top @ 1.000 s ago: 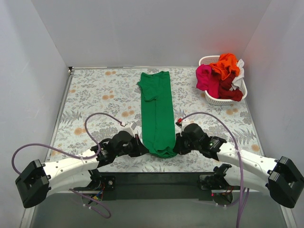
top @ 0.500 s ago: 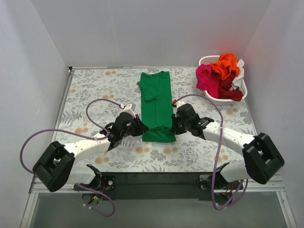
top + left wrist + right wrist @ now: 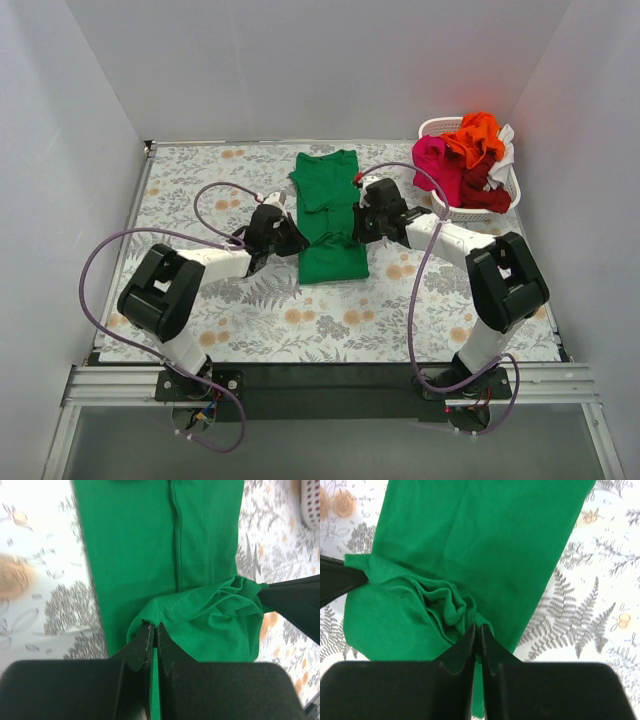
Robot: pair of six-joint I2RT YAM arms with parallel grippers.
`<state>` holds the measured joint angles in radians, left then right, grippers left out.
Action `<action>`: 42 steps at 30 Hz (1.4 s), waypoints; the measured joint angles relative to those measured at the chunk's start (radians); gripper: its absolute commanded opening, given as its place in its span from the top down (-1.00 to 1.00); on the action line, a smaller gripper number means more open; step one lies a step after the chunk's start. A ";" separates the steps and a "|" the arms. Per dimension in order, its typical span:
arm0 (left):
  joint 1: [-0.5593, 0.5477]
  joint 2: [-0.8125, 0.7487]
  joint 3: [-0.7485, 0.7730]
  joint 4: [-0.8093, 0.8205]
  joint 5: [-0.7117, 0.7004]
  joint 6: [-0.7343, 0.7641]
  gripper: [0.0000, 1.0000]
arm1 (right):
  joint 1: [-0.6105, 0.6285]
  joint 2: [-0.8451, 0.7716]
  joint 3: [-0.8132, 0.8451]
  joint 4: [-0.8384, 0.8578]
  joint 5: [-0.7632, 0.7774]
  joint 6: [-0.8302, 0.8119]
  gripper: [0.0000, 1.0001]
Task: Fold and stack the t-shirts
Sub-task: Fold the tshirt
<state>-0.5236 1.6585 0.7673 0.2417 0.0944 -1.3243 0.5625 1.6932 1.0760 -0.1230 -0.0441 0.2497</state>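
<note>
Plain white walls around a floral-print table [image 3: 200, 200] — the green t-shirt [image 3: 328, 185] stretches away ahead of both sets of fingers. The left gripper [image 3: 152, 630] is clamped tight on one corner of the lifted hem, the right gripper [image 3: 477, 630] is pinched closed on the other — bunched cloth between them.

In the left wrist view the solid green cloth t-shirt [image 3: 200, 555] ran off the top edge, only a corner of the white plastic lattice basket [image 3: 311, 502] showed at the upper right, and the floral-patterned table [image 3: 30, 580] was blurred along the left. The pinched cloth vanished between the closed fingers of the left tool [image 3: 151, 631] and of the right tool [image 3: 477, 631], whose own view also cut the shirt off at the top. From above, the white t-shirt [image 3: 506, 140] lay mostly hidden behind the orange t-shirt [image 3: 478, 134].
</note>
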 measured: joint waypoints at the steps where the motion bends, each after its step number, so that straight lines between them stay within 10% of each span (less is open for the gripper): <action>1: 0.010 0.013 0.016 0.003 0.003 0.003 1.00 | -0.008 0.016 0.016 0.000 -0.006 -0.004 0.97; 25: 0.111 0.317 0.351 0.002 0.063 0.072 0.99 | -0.127 0.315 0.342 -0.056 -0.065 -0.069 0.97; 33: 0.113 0.287 0.410 -0.064 -0.063 0.103 -0.24 | -0.130 0.315 0.398 -0.093 -0.040 -0.073 -0.03; 42: 0.076 0.044 0.317 -0.050 -0.156 0.103 -0.35 | -0.130 0.059 0.286 -0.084 -0.018 -0.070 -0.13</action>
<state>-0.4473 1.7027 1.0847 0.1913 -0.0616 -1.2217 0.4320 1.7519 1.3617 -0.2066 -0.0616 0.1799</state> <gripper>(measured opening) 0.672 0.570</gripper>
